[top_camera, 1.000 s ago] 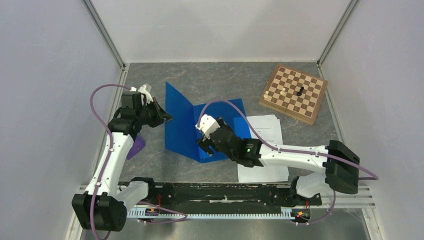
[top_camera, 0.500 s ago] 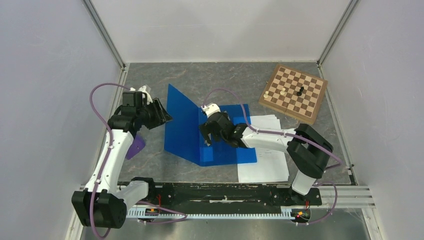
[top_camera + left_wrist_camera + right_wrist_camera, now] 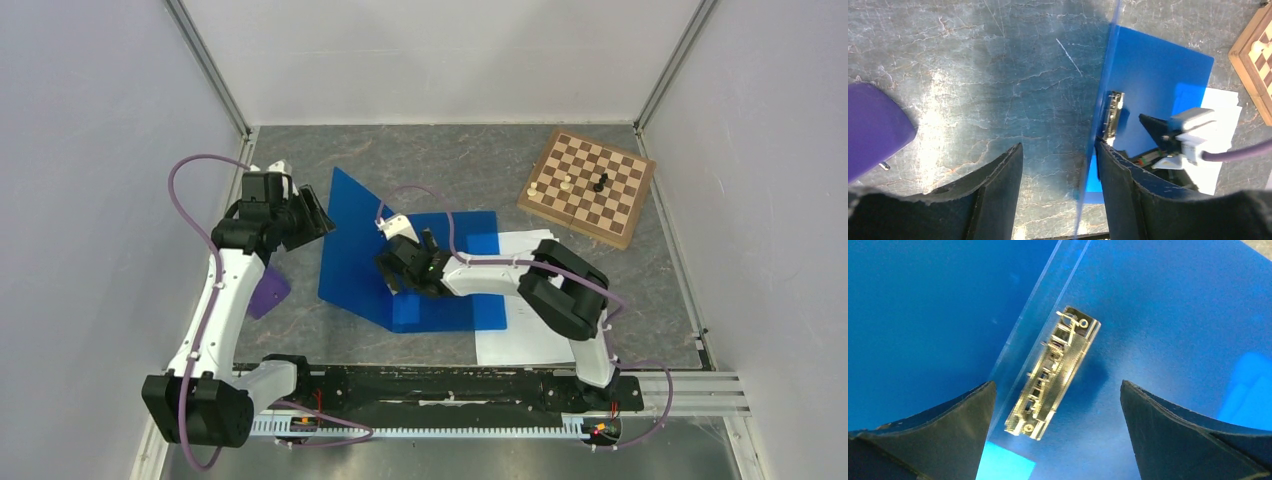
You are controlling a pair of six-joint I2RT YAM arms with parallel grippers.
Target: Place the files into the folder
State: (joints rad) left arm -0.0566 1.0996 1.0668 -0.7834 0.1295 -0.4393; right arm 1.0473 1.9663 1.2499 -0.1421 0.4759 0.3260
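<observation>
By the near edge of the table (image 3: 450, 160), toward its right side, the files (image 3: 525, 345) lie flat. Their left part seems tucked under the folder (image 3: 450, 300), and none is inside yet. The right gripper (image 3: 1055, 385) hangs over the folder's metal clip (image 3: 1112, 115), jaws spread wide, holding nothing. Beyond, to the left, the left gripper (image 3: 1058, 150) has its jaws parted around the raised cover (image 3: 350, 250), not pinching it. Unheld, that cover could flop shut onto the right arm, I'd say. The chessboard (image 3: 588, 187) sits in the far right corner.
</observation>
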